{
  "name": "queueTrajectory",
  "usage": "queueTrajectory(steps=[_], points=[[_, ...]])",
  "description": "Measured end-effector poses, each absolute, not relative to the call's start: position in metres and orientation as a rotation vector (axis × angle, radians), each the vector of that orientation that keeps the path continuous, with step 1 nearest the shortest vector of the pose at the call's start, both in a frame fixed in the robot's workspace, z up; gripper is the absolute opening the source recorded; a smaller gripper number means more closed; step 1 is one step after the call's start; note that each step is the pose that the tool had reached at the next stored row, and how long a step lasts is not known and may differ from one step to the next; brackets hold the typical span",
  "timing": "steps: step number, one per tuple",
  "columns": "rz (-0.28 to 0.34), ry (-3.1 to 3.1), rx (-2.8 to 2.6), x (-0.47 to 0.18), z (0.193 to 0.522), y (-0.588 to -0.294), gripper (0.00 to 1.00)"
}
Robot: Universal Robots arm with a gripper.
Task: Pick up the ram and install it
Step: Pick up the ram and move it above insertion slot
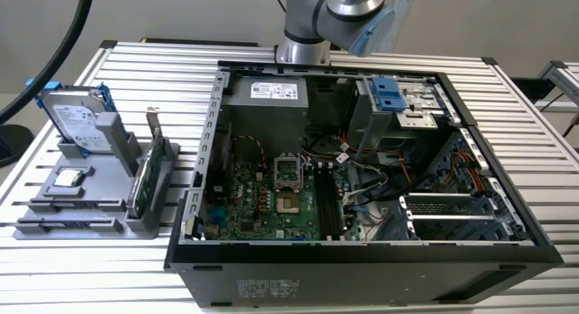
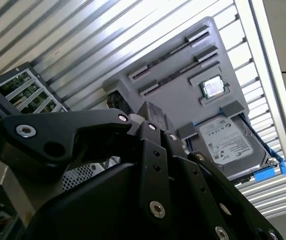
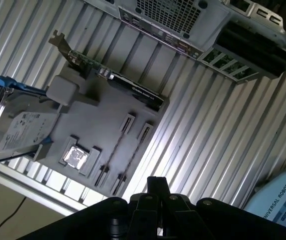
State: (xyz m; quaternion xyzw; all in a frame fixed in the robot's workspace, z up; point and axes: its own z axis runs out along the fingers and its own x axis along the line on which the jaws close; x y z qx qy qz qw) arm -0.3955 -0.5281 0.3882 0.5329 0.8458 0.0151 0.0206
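One open computer case [image 1: 362, 280] stands on one slatted worktop [image 1: 163, 63]. Beside it, one grey holder [image 3: 97, 115] carries one hard drive [image 1: 80, 121] with blue rails, one green card [image 1: 148, 171] with a metal bracket and one square processor chip [image 1: 72, 178]. The holder has what look like two long narrow slots [image 3: 115, 149], dimly seen.

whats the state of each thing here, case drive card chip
computer case: lying on its side, side panel off, inside open
hard drive: upright in the gray holder
green card: on edge in the holder
processor chip: flat in its holder pocket
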Motion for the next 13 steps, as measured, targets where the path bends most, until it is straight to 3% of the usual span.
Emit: queueTrajectory(steps=[13], points=[[0.044, 2.564, 1.741, -0.3956, 0.3882, -0.5281, 0.0]])
